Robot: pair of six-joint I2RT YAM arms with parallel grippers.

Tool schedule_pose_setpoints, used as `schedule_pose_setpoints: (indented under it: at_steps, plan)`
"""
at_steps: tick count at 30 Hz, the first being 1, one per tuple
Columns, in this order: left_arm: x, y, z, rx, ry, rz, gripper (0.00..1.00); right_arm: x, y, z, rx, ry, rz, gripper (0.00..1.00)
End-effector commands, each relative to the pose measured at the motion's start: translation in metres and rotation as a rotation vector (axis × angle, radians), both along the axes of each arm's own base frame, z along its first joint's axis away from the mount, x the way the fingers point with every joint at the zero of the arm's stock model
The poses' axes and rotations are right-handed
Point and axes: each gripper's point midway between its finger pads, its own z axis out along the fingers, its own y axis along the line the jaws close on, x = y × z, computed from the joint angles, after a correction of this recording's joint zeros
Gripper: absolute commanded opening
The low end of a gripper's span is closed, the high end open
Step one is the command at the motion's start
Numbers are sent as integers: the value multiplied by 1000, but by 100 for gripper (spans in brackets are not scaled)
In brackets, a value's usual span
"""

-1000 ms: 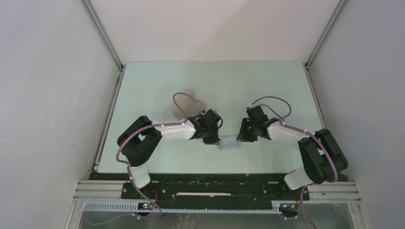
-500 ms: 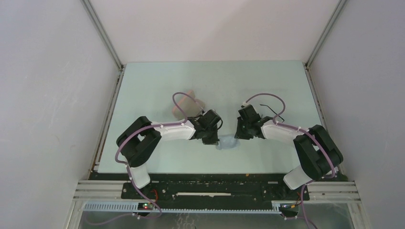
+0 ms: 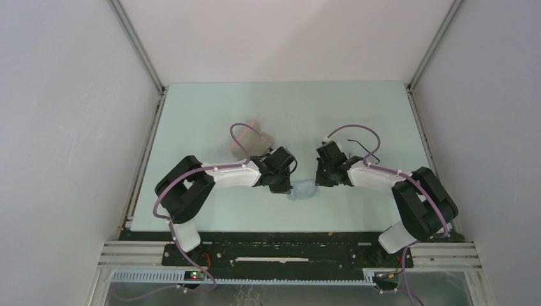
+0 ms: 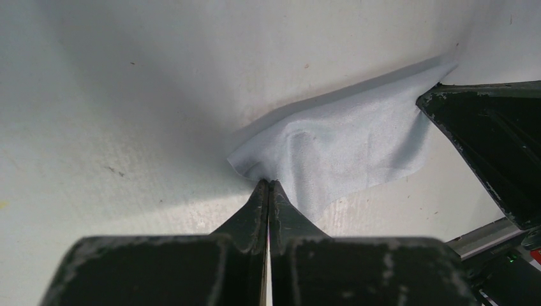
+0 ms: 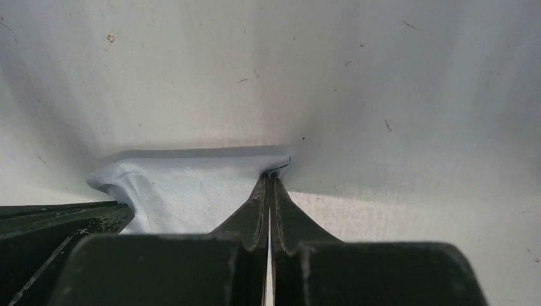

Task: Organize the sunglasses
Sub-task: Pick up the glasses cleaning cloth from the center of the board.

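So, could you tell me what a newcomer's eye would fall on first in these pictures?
The two arms meet at mid-table, where the left claw and the right claw are each pinched shut on an opposite corner of a small grey-blue cloth. Behind the left arm, a pink case lies partly hidden on the pale green table.

Overhead view looking down from the near edge, 2 wrist views close over table (image 3: 210,115), all sharing cloth (image 4: 344,146)
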Motion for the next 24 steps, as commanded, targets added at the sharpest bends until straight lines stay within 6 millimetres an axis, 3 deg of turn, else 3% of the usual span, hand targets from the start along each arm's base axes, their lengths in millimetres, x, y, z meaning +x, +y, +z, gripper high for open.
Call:
schedule_pose_setpoints:
  at_steps: [1,14,24]
  plan:
    - [1,-1,15,-6,-32,-16,0,-19,-11,-9,-59,63,7,0]
    - [21,9,65,-61,-151,3,0,8,21,58,74,-91,64,0]
    - [42,45,91,-73,-216,82,0,57,64,100,128,-187,113,0]
